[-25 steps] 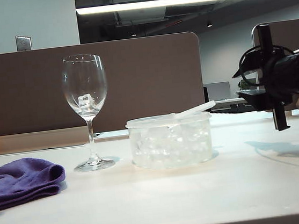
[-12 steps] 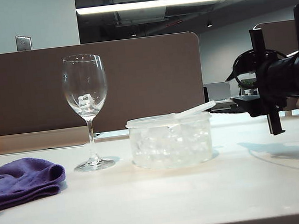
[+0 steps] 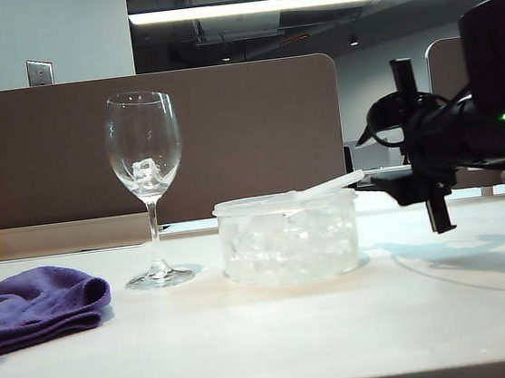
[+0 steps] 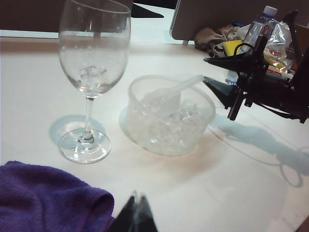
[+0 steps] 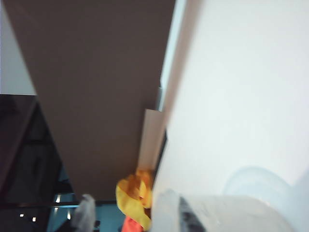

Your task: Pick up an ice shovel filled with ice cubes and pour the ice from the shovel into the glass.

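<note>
The glass (image 3: 147,183) (image 4: 91,53) stands left of a low clear tub (image 3: 291,267) (image 4: 145,135) and holds a few ice cubes (image 3: 146,172). More ice cubes (image 3: 286,240) (image 4: 169,128) fill the tub. The ice shovel (image 4: 161,99) lies bowl-down in them, and its handle (image 3: 329,184) (image 4: 189,83) pokes over the rim toward my right gripper (image 3: 366,160) (image 4: 206,70). That gripper hangs open just right of the handle's tip, apart from it, one finger above the other. My left gripper (image 4: 136,212) is shut, held up above the table.
A purple cloth (image 3: 33,305) (image 4: 48,198) lies at the table's front left. A brown partition (image 3: 228,137) runs behind the table. A bottle (image 4: 260,24) and a yellow cup (image 4: 231,47) sit in clutter at the back right.
My right gripper has moved left toward the tub and the shovel's handle, and its jaws have spread wider. The glass, tub and shovel have not moved.
</note>
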